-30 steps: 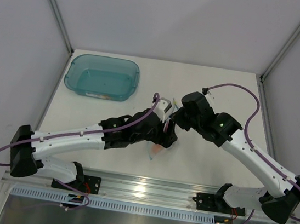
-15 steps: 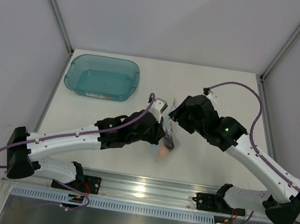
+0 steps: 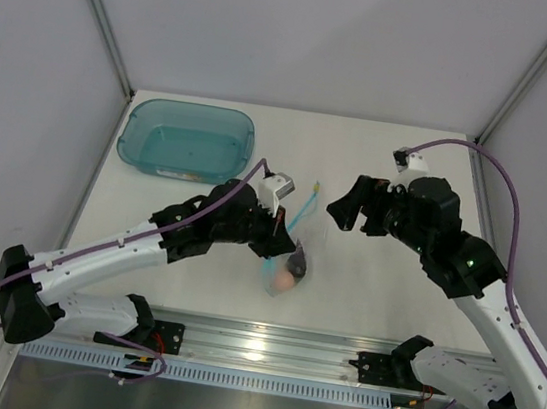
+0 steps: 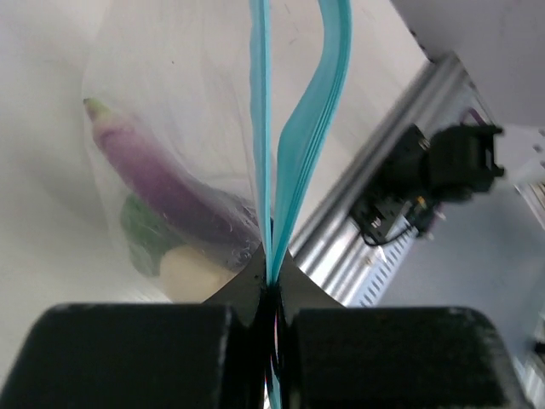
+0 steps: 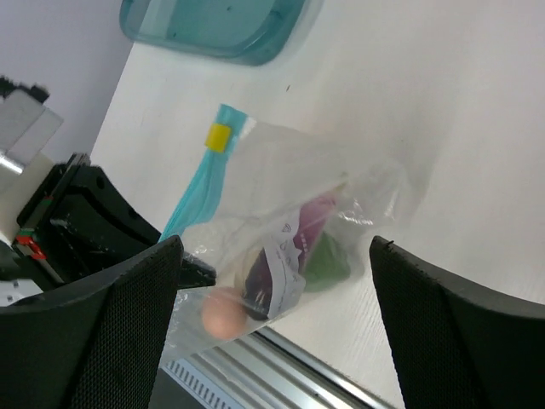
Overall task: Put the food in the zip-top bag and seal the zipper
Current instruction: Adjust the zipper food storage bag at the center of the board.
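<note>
The right gripper (image 3: 349,204) has just let go and drawn back, jaws wide apart, while the left gripper (image 4: 272,294) has clamped onto the gaping zipper (image 4: 302,145) of the zip-top bag (image 5: 341,183), which rests on the table (image 3: 383,290) between the arms with the eggplant (image 4: 157,183) inside, so sealing looks to be underway.

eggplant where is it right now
The eggplant sits inside the zip-top bag, beside the green pepper and a pale ball; in the top view, near the table's front-centre edge.

In zip-top bag (image 3: 292,257) were contained eggplant (image 4: 162,192), pepper (image 4: 140,239), ball (image 4: 192,273). Tub (image 3: 186,140) was set behind-left of bag. Bag's zipper (image 4: 260,128) was pinched by left gripper (image 4: 272,294); right gripper (image 3: 354,207) was held right of bag, apart.
</note>
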`<control>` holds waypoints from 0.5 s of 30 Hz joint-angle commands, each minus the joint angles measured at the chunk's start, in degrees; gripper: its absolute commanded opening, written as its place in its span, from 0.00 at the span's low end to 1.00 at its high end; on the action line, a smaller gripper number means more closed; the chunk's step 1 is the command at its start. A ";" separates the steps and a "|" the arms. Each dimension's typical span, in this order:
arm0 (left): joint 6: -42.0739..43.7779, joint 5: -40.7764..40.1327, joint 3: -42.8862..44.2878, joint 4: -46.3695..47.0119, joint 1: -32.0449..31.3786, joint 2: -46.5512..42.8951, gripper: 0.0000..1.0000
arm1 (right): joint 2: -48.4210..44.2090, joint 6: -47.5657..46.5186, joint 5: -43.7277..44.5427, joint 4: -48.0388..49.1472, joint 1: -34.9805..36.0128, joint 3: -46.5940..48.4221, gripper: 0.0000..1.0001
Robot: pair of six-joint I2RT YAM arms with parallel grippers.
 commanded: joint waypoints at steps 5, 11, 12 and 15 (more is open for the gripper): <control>8.05 28.31 -1.66 2.88 4.20 -3.13 0.01 | -0.99 -16.17 -19.06 8.05 -0.96 -6.78 0.91; 7.27 41.24 -5.00 4.89 7.10 -7.35 0.00 | -6.44 -23.56 -30.14 10.96 -3.24 -11.62 0.91; 7.35 42.55 -5.79 4.98 7.54 -7.79 0.01 | -6.97 -24.00 -33.63 12.09 -4.46 -12.76 0.91; 7.71 46.69 -6.85 4.81 8.42 -9.46 0.01 | -8.38 -24.62 -40.60 13.33 -6.14 -13.83 0.89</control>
